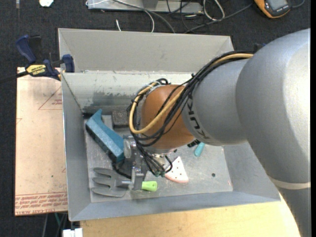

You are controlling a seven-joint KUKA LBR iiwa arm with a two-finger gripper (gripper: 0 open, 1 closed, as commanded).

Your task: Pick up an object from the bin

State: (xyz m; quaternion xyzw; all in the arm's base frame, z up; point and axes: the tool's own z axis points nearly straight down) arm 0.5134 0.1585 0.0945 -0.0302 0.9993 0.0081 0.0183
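Note:
My gripper (135, 166) hangs low in the front left part of the bin, under the arm's wrist. Its lower end sits between a grey fork-shaped piece (105, 182) lying flat at the front left and a small green cylinder (149, 185) just to its right. A long blue block (104, 134) leans at an angle just left of the gripper, its near end close to the gripper body. A white and pink wedge (177, 172) lies to the right of the gripper on the bin floor.
A small dark grey block (119, 117) rests near the back wall behind the blue block. A teal stick (199, 149) pokes out from under the arm on the right. The arm and its cables cover the middle of the bin.

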